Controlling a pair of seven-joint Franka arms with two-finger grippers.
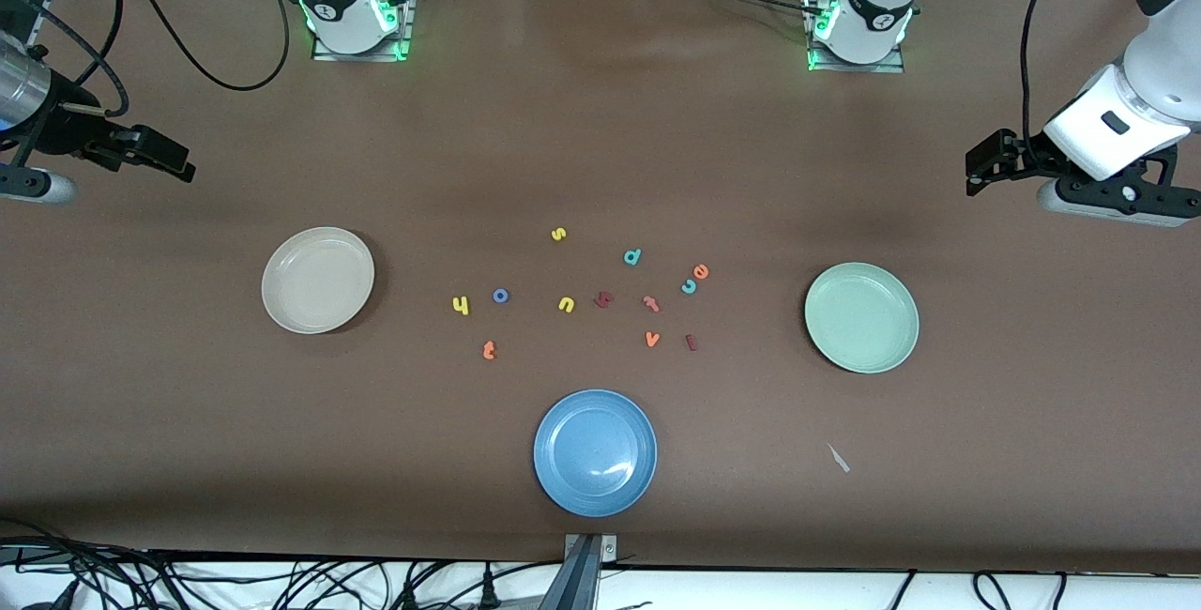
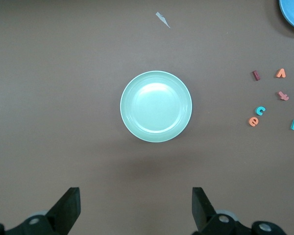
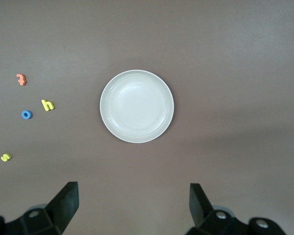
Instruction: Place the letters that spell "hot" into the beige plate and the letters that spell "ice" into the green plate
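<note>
The beige plate (image 1: pixel 317 280) (image 3: pixel 136 106) lies toward the right arm's end of the table and is bare. Beside it lie the yellow h (image 1: pixel 460 305) (image 3: pixel 48 105), blue o (image 1: pixel 500 296) (image 3: pixel 26 114) and orange t (image 1: pixel 488 349) (image 3: pixel 21 79). The green plate (image 1: pixel 861 317) (image 2: pixel 156 106), also bare, lies toward the left arm's end. Near it are the dark red i (image 1: pixel 691 342) (image 2: pixel 256 75), teal c (image 1: pixel 689 287) (image 2: pixel 260 110) and orange e (image 1: pixel 700 271) (image 2: pixel 254 121). My right gripper (image 1: pixel 159 155) (image 3: pixel 132 203) and left gripper (image 1: pixel 985 164) (image 2: pixel 135 205) hang open over bare table at their ends, holding nothing.
A blue plate (image 1: pixel 595 452) sits nearest the front camera. Other letters lie among the task's letters: yellow s (image 1: pixel 558 235), teal d (image 1: pixel 632 257), yellow n (image 1: pixel 566 304), a dark red letter (image 1: pixel 602 299), pinkish t (image 1: pixel 651 303), orange v (image 1: pixel 652 339). A small paper scrap (image 1: pixel 838 458) lies by the green plate.
</note>
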